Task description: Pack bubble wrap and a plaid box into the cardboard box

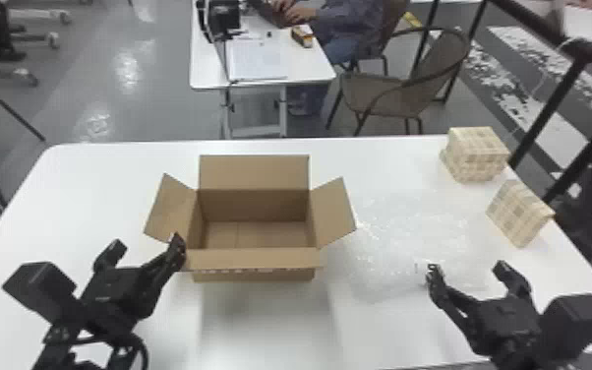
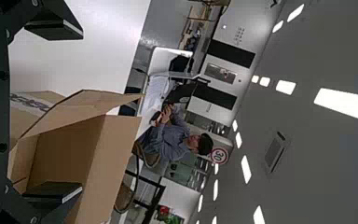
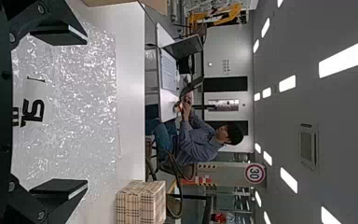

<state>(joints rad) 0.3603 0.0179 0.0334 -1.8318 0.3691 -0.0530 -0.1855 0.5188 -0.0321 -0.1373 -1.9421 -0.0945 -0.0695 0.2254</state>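
Note:
The cardboard box (image 1: pixel 253 265) stands at mid-table with its flaps spread and nothing inside. My left gripper (image 1: pixel 147 246) is open beside the box's near left corner; in the left wrist view my left gripper (image 2: pixel 77 109) has its fingers wide apart, with the box (image 2: pixel 70 154) beyond them. Clear bubble wrap (image 1: pixel 408 241) lies flat to the right of the box. At its near edge my right gripper (image 1: pixel 467 268) is open and holds nothing; in the right wrist view the wrap (image 3: pixel 74 107) spreads beyond my right gripper (image 3: pixel 81 112). A plaid box (image 1: pixel 477 152) sits at the back right.
A second plaid piece (image 1: pixel 518 214) rests near the table's right edge, just in front of the other. Behind the white table (image 1: pixel 113 162) stand a smaller desk (image 1: pixel 260 59) and a chair (image 1: pixel 398 93).

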